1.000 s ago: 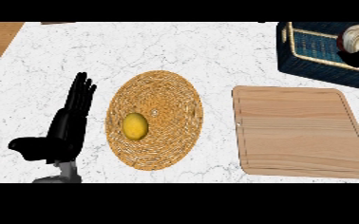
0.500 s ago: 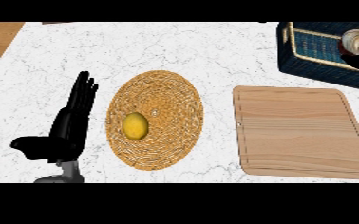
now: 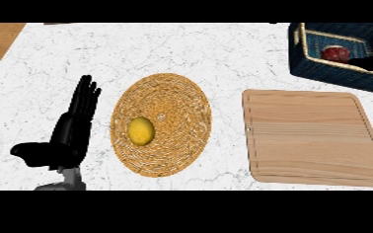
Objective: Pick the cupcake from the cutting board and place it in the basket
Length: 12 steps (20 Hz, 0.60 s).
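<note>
Red-topped, the cupcake (image 3: 335,54) sits inside the dark blue basket (image 3: 315,69) at the desk's (image 3: 182,49) far right corner, well apart from my left robot hand (image 3: 69,131), which rests open, fingers straight, beside a woven mat (image 3: 171,103) bearing a lemon (image 3: 141,131). Bare cutting board (image 3: 306,135) lies right. No writing visible.

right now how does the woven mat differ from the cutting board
The woven mat is round and golden, coiled from fibre; the cutting board is rectangular, pale wood with straight grain. The woven mat carries a yellow fruit; the cutting board has nothing on it. The woven mat lies beside the open left hand; the cutting board lies below the dark basket. Both lie flat on the marble counter.
</note>
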Motion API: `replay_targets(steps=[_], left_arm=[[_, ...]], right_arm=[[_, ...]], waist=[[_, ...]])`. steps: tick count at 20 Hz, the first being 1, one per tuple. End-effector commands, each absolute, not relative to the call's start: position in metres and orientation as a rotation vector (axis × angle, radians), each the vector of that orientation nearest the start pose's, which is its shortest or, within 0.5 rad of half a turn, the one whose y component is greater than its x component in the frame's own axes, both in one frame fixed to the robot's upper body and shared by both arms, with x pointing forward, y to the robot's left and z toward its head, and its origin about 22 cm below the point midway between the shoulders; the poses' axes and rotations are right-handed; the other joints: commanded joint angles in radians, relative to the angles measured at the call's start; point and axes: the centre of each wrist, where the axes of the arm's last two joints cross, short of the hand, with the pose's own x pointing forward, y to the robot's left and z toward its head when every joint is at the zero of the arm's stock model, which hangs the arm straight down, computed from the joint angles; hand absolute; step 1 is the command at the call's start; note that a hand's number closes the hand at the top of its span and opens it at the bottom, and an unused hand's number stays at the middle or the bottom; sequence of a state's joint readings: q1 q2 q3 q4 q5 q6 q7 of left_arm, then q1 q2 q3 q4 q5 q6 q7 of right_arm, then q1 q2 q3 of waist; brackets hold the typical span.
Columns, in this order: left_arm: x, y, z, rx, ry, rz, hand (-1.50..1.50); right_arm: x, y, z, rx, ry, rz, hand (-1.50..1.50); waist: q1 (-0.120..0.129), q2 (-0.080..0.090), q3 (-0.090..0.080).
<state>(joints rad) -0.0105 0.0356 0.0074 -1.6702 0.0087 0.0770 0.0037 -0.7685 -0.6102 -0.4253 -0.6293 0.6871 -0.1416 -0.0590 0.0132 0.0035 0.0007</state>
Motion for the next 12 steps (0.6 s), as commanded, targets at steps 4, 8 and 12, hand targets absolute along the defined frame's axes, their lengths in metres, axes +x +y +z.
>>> replay_targets(steps=[4,8,12], left_arm=[[0.247,0.219,0.039,0.078,-1.676,0.050,0.00],[0.246,0.249,0.039,0.098,-1.681,0.047,0.00],[0.232,0.248,0.023,0.107,-1.668,0.056,0.00]], right_arm=[[0.385,-0.432,0.155,-1.188,-1.489,0.197,-1.50],[0.370,-0.450,0.171,-1.257,-1.546,0.127,-1.50],[0.348,-0.470,0.191,-1.298,-1.485,0.087,-1.50]], waist=[[-0.009,-0.005,-0.001],[-0.013,-0.006,-0.001],[-0.019,-0.009,-0.001]])
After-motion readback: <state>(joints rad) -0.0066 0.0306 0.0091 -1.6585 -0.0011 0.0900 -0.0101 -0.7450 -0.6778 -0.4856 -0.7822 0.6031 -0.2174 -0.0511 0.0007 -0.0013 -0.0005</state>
